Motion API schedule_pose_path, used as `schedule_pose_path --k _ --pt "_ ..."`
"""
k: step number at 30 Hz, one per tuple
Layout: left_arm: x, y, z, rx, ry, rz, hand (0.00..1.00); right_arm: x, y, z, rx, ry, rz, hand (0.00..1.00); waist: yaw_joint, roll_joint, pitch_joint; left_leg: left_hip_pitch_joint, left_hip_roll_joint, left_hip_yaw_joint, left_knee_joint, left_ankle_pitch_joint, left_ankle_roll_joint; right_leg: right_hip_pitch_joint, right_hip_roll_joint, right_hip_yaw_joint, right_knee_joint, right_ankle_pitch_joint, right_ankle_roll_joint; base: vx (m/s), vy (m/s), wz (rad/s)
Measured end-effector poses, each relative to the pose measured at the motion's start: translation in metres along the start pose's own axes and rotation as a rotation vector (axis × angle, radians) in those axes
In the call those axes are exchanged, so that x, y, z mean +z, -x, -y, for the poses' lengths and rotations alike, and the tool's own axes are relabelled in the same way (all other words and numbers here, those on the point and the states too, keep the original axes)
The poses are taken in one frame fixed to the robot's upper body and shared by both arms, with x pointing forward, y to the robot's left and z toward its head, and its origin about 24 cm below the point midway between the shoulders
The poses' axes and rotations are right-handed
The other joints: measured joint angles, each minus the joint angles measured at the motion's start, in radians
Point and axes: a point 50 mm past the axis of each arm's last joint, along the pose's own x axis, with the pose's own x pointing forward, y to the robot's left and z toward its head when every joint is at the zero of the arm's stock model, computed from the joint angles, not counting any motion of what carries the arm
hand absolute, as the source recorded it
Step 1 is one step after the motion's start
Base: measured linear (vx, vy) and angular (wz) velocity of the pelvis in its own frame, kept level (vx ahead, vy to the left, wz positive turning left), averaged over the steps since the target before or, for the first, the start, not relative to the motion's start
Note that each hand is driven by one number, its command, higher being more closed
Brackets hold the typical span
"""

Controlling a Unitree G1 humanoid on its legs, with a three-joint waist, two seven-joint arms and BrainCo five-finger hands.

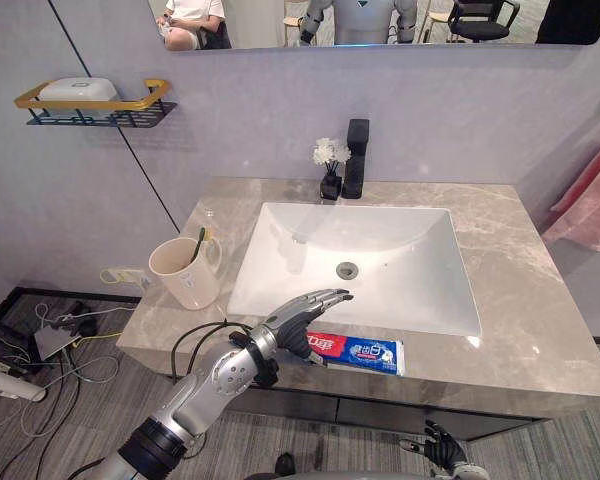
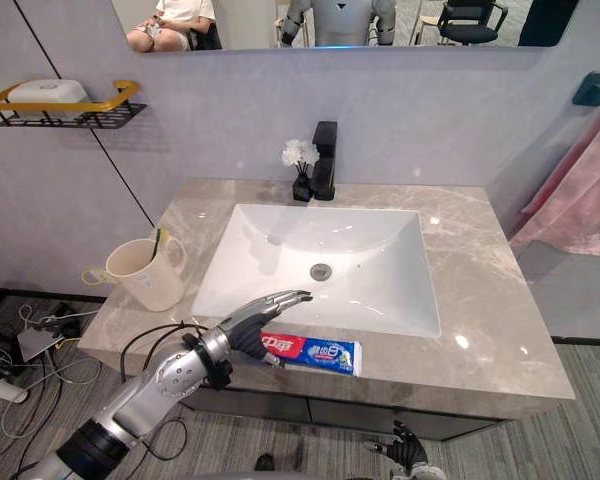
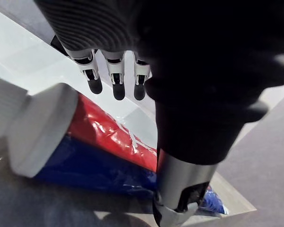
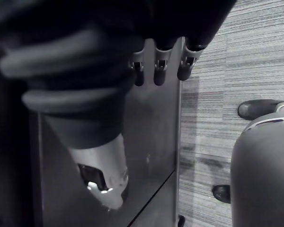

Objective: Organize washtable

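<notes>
One cup (image 1: 185, 272) with one toothbrush (image 1: 199, 243) stands near the counter's (image 1: 525, 300) left edge. The left hand (image 1: 298, 318), fingers straight and apart, is over one toothpaste tube (image 1: 365, 352). The tube lies along the front edge, beside the sink (image 1: 380, 235). The left wrist view shows the tube's white cap (image 3: 38, 127) close up. Right of the sink is wide counter. The right hand (image 1: 442, 447) hangs low with loose fingers.

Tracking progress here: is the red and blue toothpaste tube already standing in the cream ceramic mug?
No, the red and blue toothpaste tube lies flat on the grey marble counter by the left hand.
</notes>
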Motion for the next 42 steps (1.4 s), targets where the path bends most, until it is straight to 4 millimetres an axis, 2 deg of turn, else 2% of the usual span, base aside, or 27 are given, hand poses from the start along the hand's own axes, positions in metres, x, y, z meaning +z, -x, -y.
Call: schedule_pose_path --k 4,5,16,35,42 --pt "-0.003 0.001 0.002 -0.006 0.001 -0.015 0.00 0.000 0.000 0.001 -0.002 0.003 0.000 0.00 0.000 0.001 0.001 0.001 0.001 0.001 0.000 0.000 0.000 0.000 0.000 0.002 0.000 0.000 0.000 0.00 0.000 0.00" --pt "-0.004 0.001 0.001 -0.005 -0.003 -0.017 1.00 0.000 0.000 0.001 -0.001 0.003 -0.001 0.00 0.000 0.001 0.001 0.001 0.001 0.002 0.000 0.000 0.000 0.000 0.001 0.002 0.000 0.000 0.000 0.00 0.000 0.00" --pt "-0.013 0.009 -0.005 0.070 -0.004 -0.074 1.00 -0.001 0.000 0.001 -0.003 0.003 -0.003 0.00 -0.003 0.001 0.002 0.007 0.009 0.012 -0.001 -0.002 -0.002 0.000 0.006 0.011 0.001 0.001 -0.001 -0.02 -0.017 -0.02" --pt "-0.020 0.021 -0.003 0.094 0.021 -0.118 1.00 0.000 0.000 0.005 -0.021 -0.011 0.000 0.00 -0.001 0.007 0.009 0.023 0.013 0.028 -0.001 -0.004 -0.004 0.014 0.009 0.020 -0.002 0.002 -0.003 -0.02 -0.009 -0.01" --pt "-0.023 0.028 -0.003 0.136 0.036 -0.147 1.00 0.009 0.003 0.020 -0.096 -0.074 0.056 0.00 -0.001 0.010 0.009 0.028 0.018 0.055 -0.001 -0.014 -0.005 0.012 0.011 0.046 -0.015 0.008 -0.004 -0.01 -0.017 -0.11"
